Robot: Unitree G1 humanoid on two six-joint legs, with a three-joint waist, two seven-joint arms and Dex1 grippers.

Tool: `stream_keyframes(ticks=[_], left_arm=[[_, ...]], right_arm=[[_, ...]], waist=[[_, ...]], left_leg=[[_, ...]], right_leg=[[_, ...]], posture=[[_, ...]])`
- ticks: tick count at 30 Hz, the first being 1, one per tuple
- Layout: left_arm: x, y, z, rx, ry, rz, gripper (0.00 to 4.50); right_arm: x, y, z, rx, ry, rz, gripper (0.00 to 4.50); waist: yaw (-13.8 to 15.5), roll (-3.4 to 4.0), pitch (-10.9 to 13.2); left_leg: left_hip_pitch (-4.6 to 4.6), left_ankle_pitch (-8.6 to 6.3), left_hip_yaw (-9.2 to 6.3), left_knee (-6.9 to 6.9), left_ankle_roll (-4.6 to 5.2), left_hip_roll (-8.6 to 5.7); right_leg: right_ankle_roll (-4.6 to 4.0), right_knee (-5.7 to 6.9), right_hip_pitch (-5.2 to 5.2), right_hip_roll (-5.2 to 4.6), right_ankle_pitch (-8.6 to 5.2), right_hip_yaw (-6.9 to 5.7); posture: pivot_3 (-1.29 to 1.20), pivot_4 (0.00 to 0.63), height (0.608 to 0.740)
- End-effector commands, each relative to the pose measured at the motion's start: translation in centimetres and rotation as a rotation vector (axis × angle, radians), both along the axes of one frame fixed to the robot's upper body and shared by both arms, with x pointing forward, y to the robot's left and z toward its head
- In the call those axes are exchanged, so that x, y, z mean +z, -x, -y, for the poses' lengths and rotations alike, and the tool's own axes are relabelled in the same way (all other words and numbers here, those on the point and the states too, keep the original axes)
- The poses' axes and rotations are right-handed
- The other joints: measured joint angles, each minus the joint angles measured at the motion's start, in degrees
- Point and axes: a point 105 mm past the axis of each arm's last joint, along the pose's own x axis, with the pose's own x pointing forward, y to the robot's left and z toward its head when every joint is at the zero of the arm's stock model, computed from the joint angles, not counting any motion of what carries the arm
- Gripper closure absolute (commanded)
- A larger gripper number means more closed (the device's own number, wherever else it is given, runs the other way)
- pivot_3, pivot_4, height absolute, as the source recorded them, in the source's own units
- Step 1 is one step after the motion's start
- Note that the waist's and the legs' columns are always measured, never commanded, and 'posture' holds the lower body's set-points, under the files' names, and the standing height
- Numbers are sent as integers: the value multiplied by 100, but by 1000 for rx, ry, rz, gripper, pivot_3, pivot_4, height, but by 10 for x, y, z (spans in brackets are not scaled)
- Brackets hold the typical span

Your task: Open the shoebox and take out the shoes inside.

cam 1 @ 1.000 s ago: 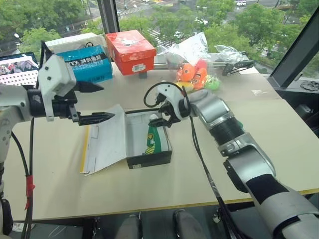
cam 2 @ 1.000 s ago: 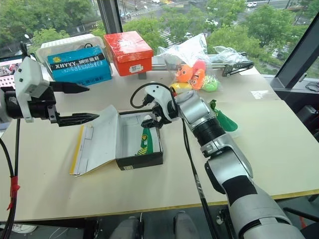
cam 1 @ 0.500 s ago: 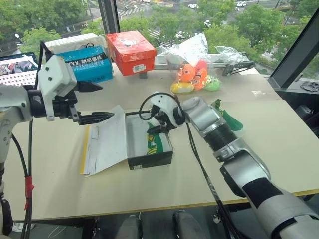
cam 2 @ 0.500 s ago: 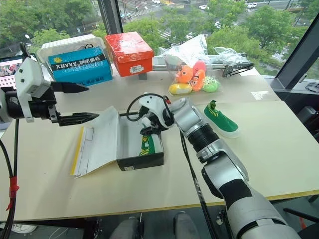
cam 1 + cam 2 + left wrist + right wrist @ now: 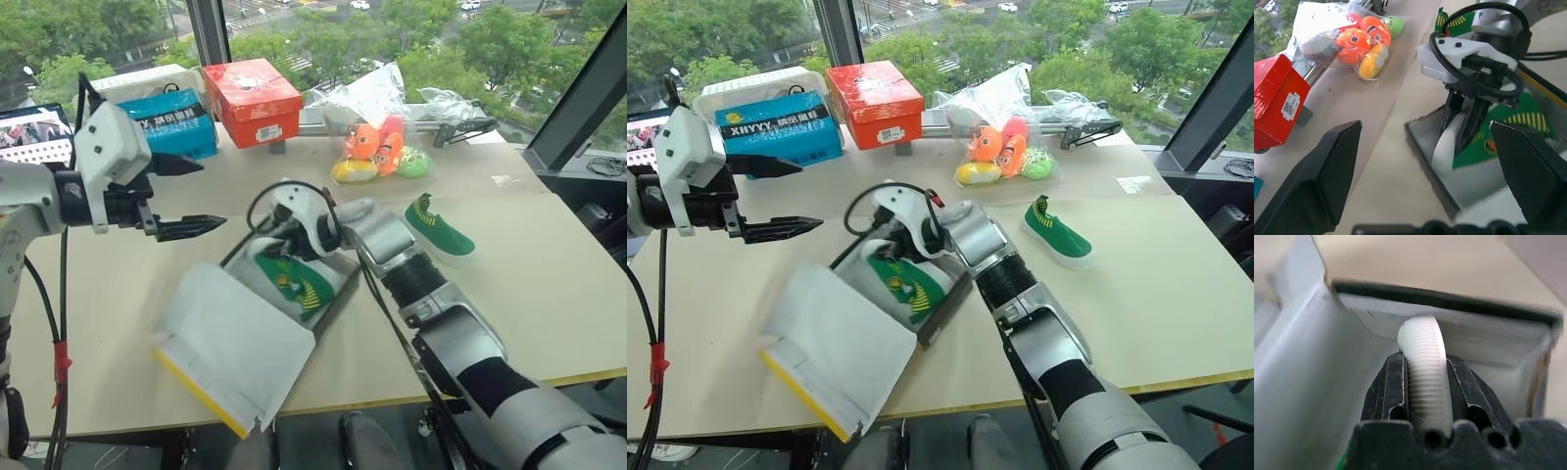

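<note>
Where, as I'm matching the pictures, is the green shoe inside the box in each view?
Left eye: green shoe middle, inside box.
Right eye: green shoe left of middle.
Left wrist: green shoe in box, pinched by fingers.
Right wrist: its pale sole between fingers.
Landmark: box wall.

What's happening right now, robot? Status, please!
Right claw shut on the shoe in the open shoebox. Left claw open, hovering. Second shoe already out on the table.

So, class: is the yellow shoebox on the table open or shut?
Open. The shoebox has its lid swung out, white inside showing, and one green shoe lies in the tray, gripped by the right gripper.
</note>
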Motion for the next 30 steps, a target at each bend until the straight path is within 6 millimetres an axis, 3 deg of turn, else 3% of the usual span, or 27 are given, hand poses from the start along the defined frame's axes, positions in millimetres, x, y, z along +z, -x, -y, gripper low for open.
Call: stream_keyframes(ticks=[1,4,10,12,16,19,23,30], left_arm=[[10,1,1,-5,-6,50,0],[10,0,2,-8,-9,50,0],[12,0,3,-18,-12,50,0],[10,0,6,-32,-13,41,0],[6,4,10,-70,-22,9,0],[3,5,14,-96,-27,-5,0],[3,1,17,-109,-25,-1,0],[3,-1,21,-123,-21,-5,0]], right_arm=[[38,18,1,81,-257,-80,3759],[52,11,12,30,-424,-155,3759],[94,-8,57,-91,-690,-252,3759],[103,-19,79,-172,-710,-244,3759],[109,-32,131,-355,-573,-146,3759],[86,-35,155,-416,-385,-108,3759],[28,-32,172,-367,-126,-151,3759],[-27,-50,178,-353,-53,-195,3759]], waist=[[23,0,0],[38,-1,-1],[73,0,0],[71,1,0],[84,4,2],[88,4,2],[17,1,1],[-38,15,11]], left_leg=[[0,0,-2,1,0,0],[2,0,-19,3,0,-2],[1,3,-34,3,-5,-4],[1,3,-32,0,-5,-4],[-1,3,-28,-6,-5,-5],[-3,3,-24,-8,-4,-5],[2,3,-16,-7,-3,-2],[0,4,-4,-3,-3,0]], right_leg=[[0,0,5,-1,0,-3],[0,-4,17,-3,0,-22],[-2,-5,18,-5,1,-34],[-2,-6,18,-5,1,-34],[-3,-21,18,-5,0,-37],[-3,-32,20,-6,0,-37],[-2,-34,26,-2,-2,-35],[-2,-26,16,1,-1,-21]], posture=[[0,150,740],[0,150,740],[0,150,740],[0,150,740],[0,150,740],[0,150,740],[0,150,740],[0,150,740]])
